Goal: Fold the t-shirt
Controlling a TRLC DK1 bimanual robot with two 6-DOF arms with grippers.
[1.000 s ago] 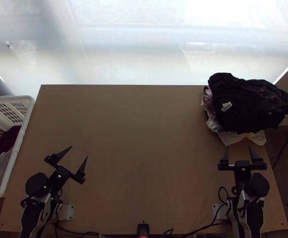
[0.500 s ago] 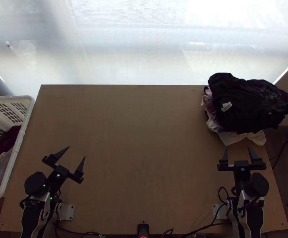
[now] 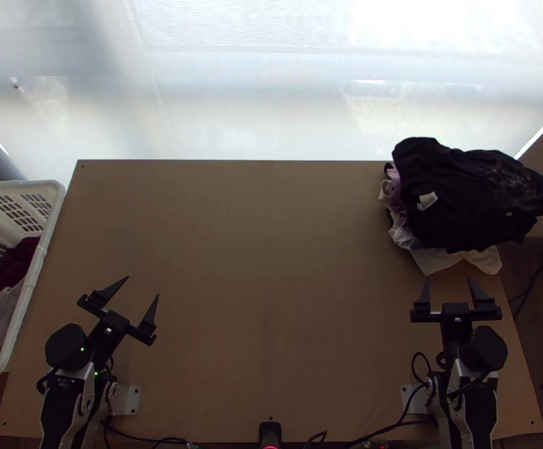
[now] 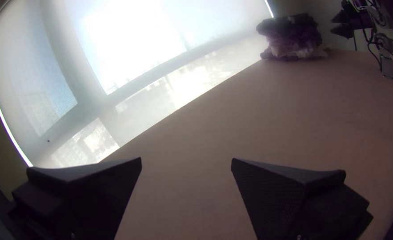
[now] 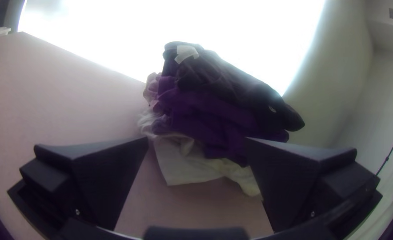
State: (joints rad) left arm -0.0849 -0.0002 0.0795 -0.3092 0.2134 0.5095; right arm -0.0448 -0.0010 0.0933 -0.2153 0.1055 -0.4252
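Note:
At the table's far right corner lies a heap of clothes (image 3: 469, 194), with a bunched black garment (image 3: 473, 187) on top and pink and white cloth under it. In the right wrist view the heap (image 5: 210, 111) shows dark, purple and white layers. My left gripper (image 3: 143, 289) stands open over the table's near left part, far from the heap; its fingers also stand apart in the left wrist view, my left gripper (image 4: 186, 162) holding nothing. Just on the near side of the heap, my right gripper (image 3: 448, 280) is open. My right gripper (image 5: 197, 141) has nothing between its fingertips.
A white basket (image 3: 37, 258) with maroon and light cloth stands against the table's left side. The wooden table (image 3: 264, 247) has bare surface between the arms. Cables (image 3: 391, 425) run along the near edge, and a bright blind (image 3: 256, 82) hangs beyond the far edge.
The left gripper has shifted slightly to the left across the table, still open. The right arm and the heap have kept still.

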